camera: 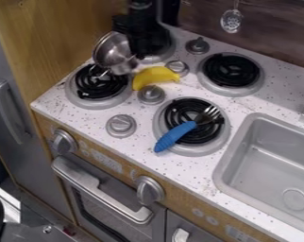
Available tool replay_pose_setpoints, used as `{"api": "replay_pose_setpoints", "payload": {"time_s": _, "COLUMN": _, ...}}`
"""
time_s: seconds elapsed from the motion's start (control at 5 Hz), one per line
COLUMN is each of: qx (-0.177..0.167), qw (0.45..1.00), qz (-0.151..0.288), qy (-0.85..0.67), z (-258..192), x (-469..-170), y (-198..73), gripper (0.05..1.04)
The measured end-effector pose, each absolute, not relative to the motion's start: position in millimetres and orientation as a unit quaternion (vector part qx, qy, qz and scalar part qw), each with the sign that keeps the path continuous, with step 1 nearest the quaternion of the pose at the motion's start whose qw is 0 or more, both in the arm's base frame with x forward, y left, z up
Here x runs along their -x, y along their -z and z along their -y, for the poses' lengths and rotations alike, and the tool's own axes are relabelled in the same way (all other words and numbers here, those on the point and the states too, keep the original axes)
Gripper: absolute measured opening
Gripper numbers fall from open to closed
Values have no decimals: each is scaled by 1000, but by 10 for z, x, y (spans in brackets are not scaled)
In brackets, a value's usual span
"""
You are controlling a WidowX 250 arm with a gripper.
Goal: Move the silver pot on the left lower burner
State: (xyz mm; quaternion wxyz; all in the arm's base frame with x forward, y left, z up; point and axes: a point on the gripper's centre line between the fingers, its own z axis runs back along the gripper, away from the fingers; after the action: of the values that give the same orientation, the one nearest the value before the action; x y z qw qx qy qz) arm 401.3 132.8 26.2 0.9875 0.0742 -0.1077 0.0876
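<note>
The silver pot (114,53) hangs tilted from the jaws (142,51), which are clenched on it.

At the top right you see a dark brown wood-grain wall (274,33) rising behind the white, black-speckled countertop (281,101). A tall honey-coloured wooden panel (60,28) stands along the countertop's left side, and left of it you have a flat grey door (3,66) with a curved grey handle (11,111). On your right, a light grey rectangular sink (223,165) with rounded corners is set into the countertop. Below the front edge runs a wood-coloured panel (187,196) with two round grey knobs (150,190), above a grey oven door (129,227) with a long silver-grey handle (101,191). Soft light brightens the countertop; the lower left is dimmer.
</note>
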Motion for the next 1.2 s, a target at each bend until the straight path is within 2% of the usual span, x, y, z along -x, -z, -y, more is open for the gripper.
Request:
{"api": "replay_pose_setpoints", "payload": {"time_s": 0.2, "qx": -87, "qw": 986, "qz": 98, "qy": -103, "z": -1486, "x": -3989, "y": -282, "gripper": 57}}
{"api": "replay_pose_setpoints", "payload": {"time_s": 0.4, "qx": -74, "qw": 987, "qz": 61, "qy": -132, "z": -1632, "x": -3842, "y": -25, "gripper": 57}}
{"api": "replay_pose_setpoints", "payload": {"time_s": 0.6, "qx": -78, "qw": 988, "qz": 17, "qy": -130, "z": -1668, "x": -3707, "y": 125, "gripper": 57}}
{"api": "replay_pose_setpoints", "payload": {"time_s": 0.8, "qx": -66, "qw": 989, "qz": 11, "qy": -136, "z": -1613, "x": -3628, "y": 222, "gripper": 71}}
{"api": "replay_pose_setpoints", "payload": {"time_s": 1.0, "qx": -56, "qw": 989, "qz": 13, "qy": -136, "z": -1570, "x": -3620, "y": 254, "gripper": 209}}
{"api": "replay_pose_setpoints", "payload": {"time_s": 1.2, "qx": 4, "qw": 990, "qz": 51, "qy": -130, "z": -1375, "x": -3704, "y": 296, "gripper": 490}}
